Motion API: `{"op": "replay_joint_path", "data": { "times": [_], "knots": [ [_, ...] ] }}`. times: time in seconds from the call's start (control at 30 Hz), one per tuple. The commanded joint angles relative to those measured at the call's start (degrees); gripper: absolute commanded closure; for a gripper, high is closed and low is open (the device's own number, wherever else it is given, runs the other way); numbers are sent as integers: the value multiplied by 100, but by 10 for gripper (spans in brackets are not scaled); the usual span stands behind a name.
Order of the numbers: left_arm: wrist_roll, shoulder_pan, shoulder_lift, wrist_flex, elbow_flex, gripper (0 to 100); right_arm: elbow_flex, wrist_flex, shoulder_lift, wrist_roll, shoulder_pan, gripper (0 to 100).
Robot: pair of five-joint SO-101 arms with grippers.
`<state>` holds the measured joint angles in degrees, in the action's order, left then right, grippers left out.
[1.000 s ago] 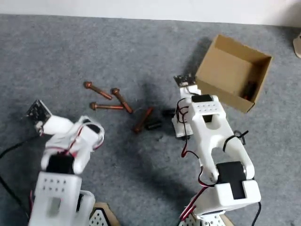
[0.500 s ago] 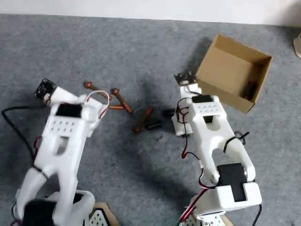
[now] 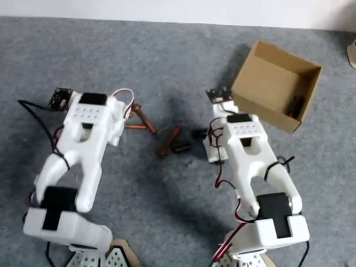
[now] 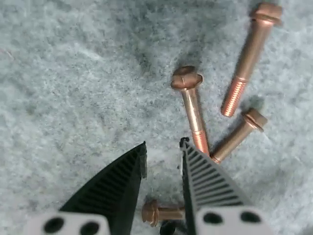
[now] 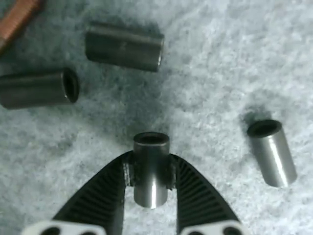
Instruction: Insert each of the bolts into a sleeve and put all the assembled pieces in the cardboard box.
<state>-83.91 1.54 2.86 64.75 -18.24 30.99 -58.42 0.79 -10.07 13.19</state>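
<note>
Clamping a sleeve (image 5: 151, 183) in the right end effector (image 5: 150, 169); the left end effector (image 4: 163, 145) is hanging released over the bolts (image 4: 247, 58).

The sleeve's open mouth is visible to the wrist camera, with spare sleeves (image 5: 124, 46) lying around it on the counter (image 3: 167, 55). The left jaws are gaping just beside the nearest bolt (image 4: 190, 107) (a second bolt's tip is lying close to its threads), so centring on that shank and closing mid-length should be lifting it alone. Farther off, the box (image 3: 276, 83) is sitting open.

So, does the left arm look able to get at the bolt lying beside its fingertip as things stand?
Probably yes: the left gripper is open, and that bolt lies uncovered right beside one fingertip. A second bolt ends close to its threaded end and might get nudged.
</note>
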Motion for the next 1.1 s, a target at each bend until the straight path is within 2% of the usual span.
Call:
{"op": "replay_joint_path", "data": {
  "times": [0.0,0.23,0.4,0.57,0.77,1.07],
  "knots": [
    [-413,198,303,132,611,868,-31,66,312,-9,31,995],
    [-888,470,1279,149,1253,867,-31,66,312,-9,31,995],
    [-905,505,1675,149,1648,867,-31,66,312,-9,31,995],
    [-923,479,1780,167,1930,867,-22,66,312,-9,31,995],
    [-897,470,1789,844,2492,867,-22,66,312,-9,31,995],
    [-897,470,1815,835,2527,867,-13,66,312,-9,22,995]
  ]
}}
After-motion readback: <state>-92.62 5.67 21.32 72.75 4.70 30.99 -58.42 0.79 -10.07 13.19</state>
